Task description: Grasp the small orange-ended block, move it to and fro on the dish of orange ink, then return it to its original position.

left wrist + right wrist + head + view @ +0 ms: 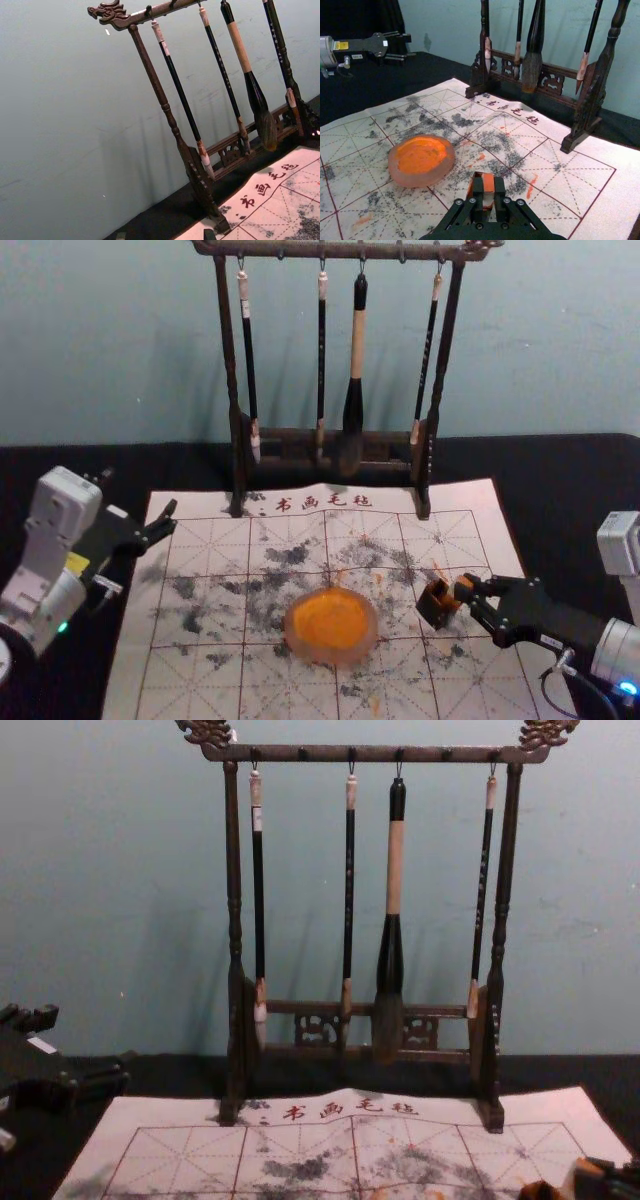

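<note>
right pincer (471,590) closed on the orange-ended block (463,587), snug between its fingertips, right of the dish (368,642)

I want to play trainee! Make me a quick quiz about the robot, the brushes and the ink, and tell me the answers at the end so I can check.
1. Pick one: how many brushes hang from the rack?
A) two
B) four
C) six

2. True or false: the right gripper has the small block between its fingers.

3. Fill in the missing word: the ink in the dish is the colour ____.

Key: 1. B; 2. true; 3. orange
</note>
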Robot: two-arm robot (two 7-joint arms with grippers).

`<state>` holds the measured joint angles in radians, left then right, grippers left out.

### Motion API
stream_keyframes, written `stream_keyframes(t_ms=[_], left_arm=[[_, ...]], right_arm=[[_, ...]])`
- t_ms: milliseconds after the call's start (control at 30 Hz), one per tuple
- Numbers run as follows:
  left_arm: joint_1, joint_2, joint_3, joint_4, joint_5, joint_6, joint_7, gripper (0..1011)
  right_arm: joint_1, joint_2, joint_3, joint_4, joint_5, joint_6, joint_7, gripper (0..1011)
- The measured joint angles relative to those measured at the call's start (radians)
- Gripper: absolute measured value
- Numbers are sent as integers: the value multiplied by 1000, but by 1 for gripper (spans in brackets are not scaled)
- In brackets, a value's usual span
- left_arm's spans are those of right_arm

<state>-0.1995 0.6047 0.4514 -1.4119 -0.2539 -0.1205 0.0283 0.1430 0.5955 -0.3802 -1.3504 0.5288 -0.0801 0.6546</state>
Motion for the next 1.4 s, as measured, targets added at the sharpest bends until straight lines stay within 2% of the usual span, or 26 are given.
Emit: stream_keyframes(t_ms=[467,1000,1400], left_arm=[[0,0,0,0,0,0,0,1001],[0,0,0,0,0,0,0,1001],[0,0,0,0,0,0,0,1001]], right_arm=[[0,0,0,0,0,0,0,104],[-8,15,-1,-51,10,2,15,104],[-26,57,8,-129,9,41,-12,104]])
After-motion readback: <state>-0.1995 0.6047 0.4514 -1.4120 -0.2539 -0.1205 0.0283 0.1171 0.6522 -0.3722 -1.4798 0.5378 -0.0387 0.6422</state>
